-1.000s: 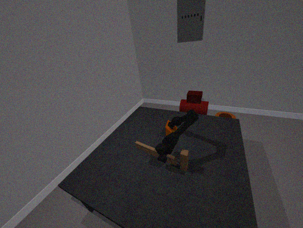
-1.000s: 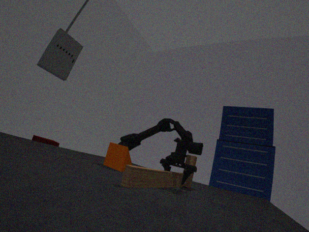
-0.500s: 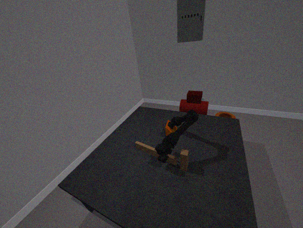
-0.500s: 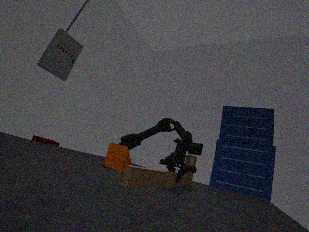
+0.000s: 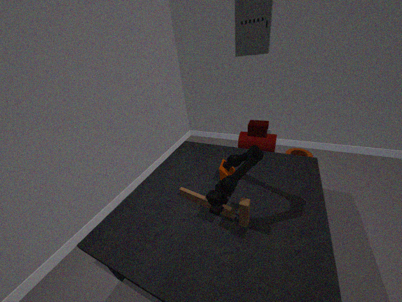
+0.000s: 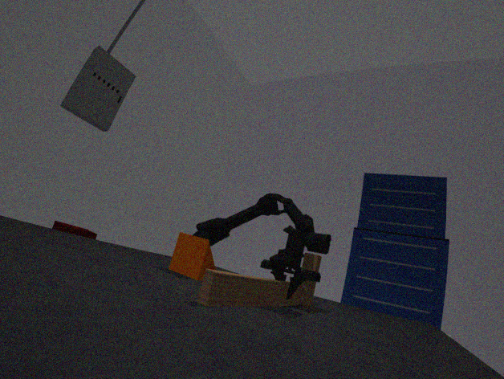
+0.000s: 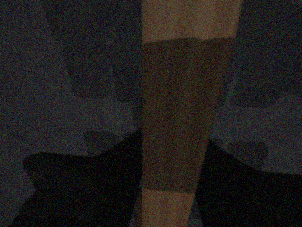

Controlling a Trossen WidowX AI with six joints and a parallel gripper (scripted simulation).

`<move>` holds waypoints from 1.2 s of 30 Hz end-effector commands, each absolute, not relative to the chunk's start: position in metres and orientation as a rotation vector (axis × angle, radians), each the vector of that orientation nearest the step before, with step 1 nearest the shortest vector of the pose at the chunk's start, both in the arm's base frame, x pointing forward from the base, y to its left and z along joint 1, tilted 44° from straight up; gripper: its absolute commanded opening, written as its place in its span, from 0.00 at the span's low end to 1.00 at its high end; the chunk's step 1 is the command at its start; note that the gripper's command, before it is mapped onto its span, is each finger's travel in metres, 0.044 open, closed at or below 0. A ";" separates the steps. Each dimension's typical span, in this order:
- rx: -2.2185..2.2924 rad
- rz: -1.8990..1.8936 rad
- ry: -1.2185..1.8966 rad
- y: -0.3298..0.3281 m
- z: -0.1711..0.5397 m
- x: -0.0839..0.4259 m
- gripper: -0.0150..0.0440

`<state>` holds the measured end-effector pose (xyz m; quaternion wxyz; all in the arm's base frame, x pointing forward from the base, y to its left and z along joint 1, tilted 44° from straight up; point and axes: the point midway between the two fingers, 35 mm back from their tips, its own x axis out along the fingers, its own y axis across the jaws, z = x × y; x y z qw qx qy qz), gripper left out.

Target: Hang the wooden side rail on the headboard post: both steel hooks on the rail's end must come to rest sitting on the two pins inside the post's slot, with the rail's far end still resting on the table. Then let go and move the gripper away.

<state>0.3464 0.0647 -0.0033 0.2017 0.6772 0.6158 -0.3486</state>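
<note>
The wooden side rail (image 5: 191, 194) (image 6: 244, 291) (image 7: 178, 115) stands on its long narrow edge, low at the dark table (image 5: 182, 253) (image 6: 122, 317). Any small gap under it cannot be told. My gripper (image 5: 216, 210) (image 6: 287, 285) (image 7: 167, 129) points down and is shut on the rail, one finger on each side, nearer the post end. The upright headboard post (image 5: 244, 214) (image 6: 311, 262) stands just beyond that rail end, with a narrow gap showing in the top view. The hooks, slot and pins are too dark or hidden to make out.
An orange bracket-like block (image 5: 224, 170) (image 6: 189, 256) stands by the arm's base. Behind the table are a red cylinder with a box (image 5: 257, 141) and an orange ring (image 5: 299, 151). Blue stacked panels (image 6: 395, 264) stand behind the post. A grey box (image 5: 253, 35) (image 6: 97, 89) hangs overhead.
</note>
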 end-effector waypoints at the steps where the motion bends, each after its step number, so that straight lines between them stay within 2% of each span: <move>1: 1.878 -0.938 1.726 0.065 -0.003 0.349 0.25; 17: 1.788 -0.794 1.744 0.064 -0.003 0.359 0.25; 36: 1.786 -0.791 1.744 0.064 -0.004 0.367 0.25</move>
